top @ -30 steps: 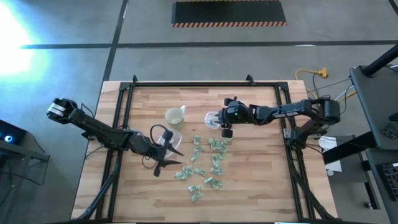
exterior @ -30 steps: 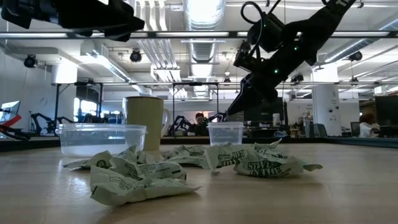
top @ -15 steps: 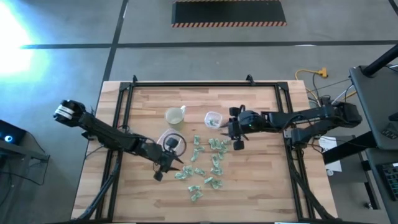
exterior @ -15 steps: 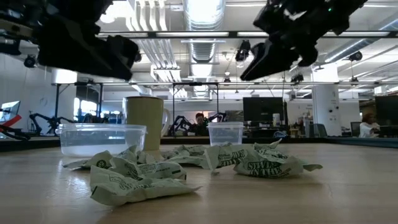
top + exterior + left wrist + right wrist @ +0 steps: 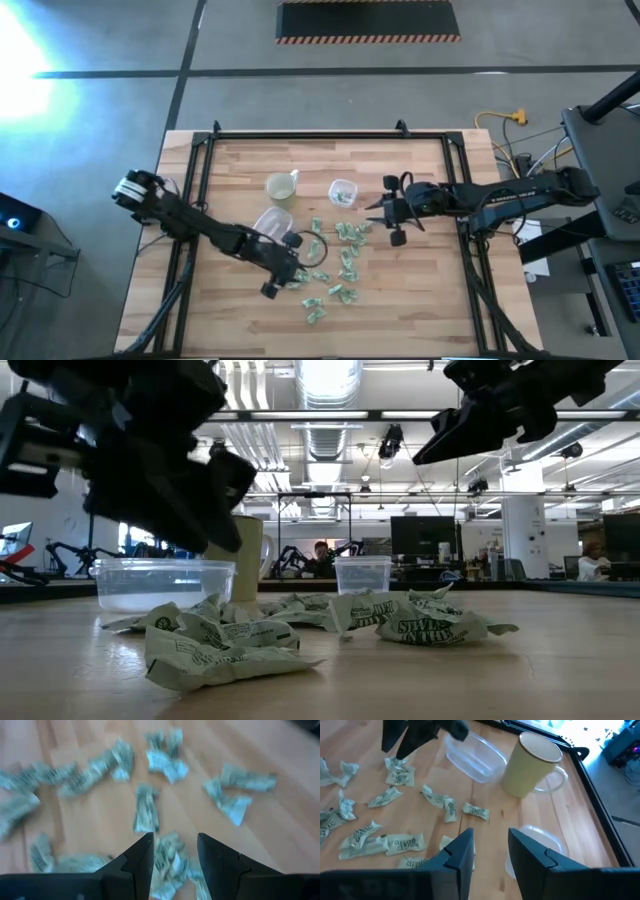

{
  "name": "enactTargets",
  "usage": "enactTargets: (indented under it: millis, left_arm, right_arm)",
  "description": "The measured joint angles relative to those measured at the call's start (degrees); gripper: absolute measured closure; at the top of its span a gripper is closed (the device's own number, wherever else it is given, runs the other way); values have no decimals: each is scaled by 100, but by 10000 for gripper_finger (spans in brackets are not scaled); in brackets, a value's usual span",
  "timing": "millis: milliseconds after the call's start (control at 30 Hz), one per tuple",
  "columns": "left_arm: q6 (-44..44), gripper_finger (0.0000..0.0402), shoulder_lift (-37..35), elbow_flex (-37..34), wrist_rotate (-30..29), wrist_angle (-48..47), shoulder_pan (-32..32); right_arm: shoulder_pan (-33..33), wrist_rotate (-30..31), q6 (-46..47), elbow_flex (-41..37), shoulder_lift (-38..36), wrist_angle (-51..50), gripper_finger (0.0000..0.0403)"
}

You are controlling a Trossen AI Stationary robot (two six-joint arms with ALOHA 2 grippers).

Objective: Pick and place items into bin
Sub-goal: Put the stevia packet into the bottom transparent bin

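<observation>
Items [image 5: 335,268] — most scattered loose on tabletop [image 5: 420,300]; left claw [image 5: 172,857] released, empty, poised above one piece for pickup; right claw [image 5: 490,847] released, empty, beside small bin [image 5: 343,191]

The items [image 5: 335,262] are small crinkled wrapped pieces, pale green and white with dark green print; most lie loose and flat on the wooden tabletop [image 5: 420,300], scattered in a cluster near its middle, some touching or overlapping, others apart; one crumpled piece [image 5: 215,653] lies nearest the low camera, a larger rumpled heap [image 5: 420,622] just behind it; a few sit in the small clear bin.
</observation>
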Motion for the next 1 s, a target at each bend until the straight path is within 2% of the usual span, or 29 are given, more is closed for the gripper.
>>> enactTargets:
  millis: [267,367,1000]
  left_arm:
    - [-305,267,475,896,-283,-1349,0]
    - [-381,267,623,1035,-385,-1672,0]
    - [-753,267,627,983,-157,-1853,-15]
  right_arm:
    - [0,5,33,-148,-236,12,292]
    - [2,4,60,-156,-249,21,293]
    - [-2,1,91,-194,-260,8,303]
